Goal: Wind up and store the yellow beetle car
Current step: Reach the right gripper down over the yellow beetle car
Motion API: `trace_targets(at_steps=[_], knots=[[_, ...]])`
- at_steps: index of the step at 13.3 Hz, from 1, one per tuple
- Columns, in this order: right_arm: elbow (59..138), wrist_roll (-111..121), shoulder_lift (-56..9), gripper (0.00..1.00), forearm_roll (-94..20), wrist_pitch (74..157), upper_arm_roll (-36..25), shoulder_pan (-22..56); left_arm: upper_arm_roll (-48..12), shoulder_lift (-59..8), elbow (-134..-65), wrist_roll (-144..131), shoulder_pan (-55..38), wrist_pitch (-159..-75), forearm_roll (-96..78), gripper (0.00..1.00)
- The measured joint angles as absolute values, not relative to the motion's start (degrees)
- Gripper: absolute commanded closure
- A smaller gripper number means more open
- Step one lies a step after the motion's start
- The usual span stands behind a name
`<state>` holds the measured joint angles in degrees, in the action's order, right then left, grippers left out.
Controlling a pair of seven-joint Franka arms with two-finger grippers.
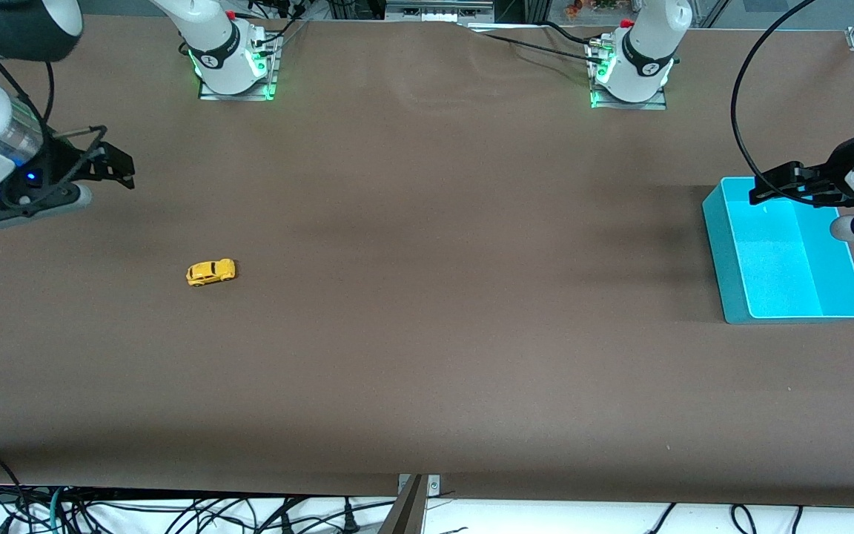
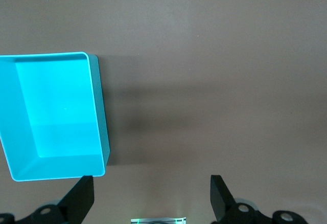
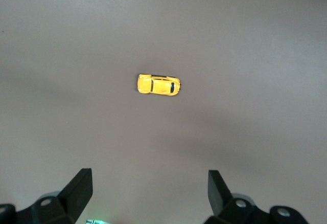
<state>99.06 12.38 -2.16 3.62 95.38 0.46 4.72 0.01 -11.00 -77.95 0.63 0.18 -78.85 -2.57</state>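
Plainly, the right gripper (image 1: 112, 165) hung with its fingers spread wide and nothing between them, up in the air over bare table at the right arm's end; its wrist view looked straight down on the yellow beetle car (image 3: 159, 85), which suggested the arm had been posed there to line up a descent onto the toy; the car (image 1: 210, 272) itself sat on its wheels on the brown table (image 1: 427, 356), alone, nearer to the front camera than the spot under that gripper and well apart from everything else. Taking the car as the landmark, the turquoise bin (image 1: 723, 245) lay well apart from it, at the left arm's end of the table, with nothing inside that showed; that was presumably where the toy was meant to end up once wound. The left gripper (image 1: 789, 185) waited high over the table beside the bin, its fingers likewise parted wide and empty, and its wrist view showed the bin (image 2: 99, 106) beside bare table; holding it there seemed sensible, keeping it clear of the car while ready to help with winding or storing; no step of the task looked begun.
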Motion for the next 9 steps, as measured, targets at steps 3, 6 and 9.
trace_targets(at_steps=[3, 6, 9], knots=[[106.92, 16.82, -2.97, 0.00, 3.62, 104.67, 0.49, 4.73, 0.01, -11.00, -77.97, 0.63, 0.18, -78.85, -2.57, 0.00], [112.82, 29.58, -4.38, 0.00, 3.62, 112.19, 0.51, 4.74, 0.01, -11.00, -77.99, 0.63, 0.18, -78.84, -2.57, 0.00], [117.61, 43.25, -6.21, 0.00, 3.62, 119.22, 0.51, 4.73, 0.01, -11.01, -77.99, 0.63, 0.18, -78.84, -2.57, 0.00]])
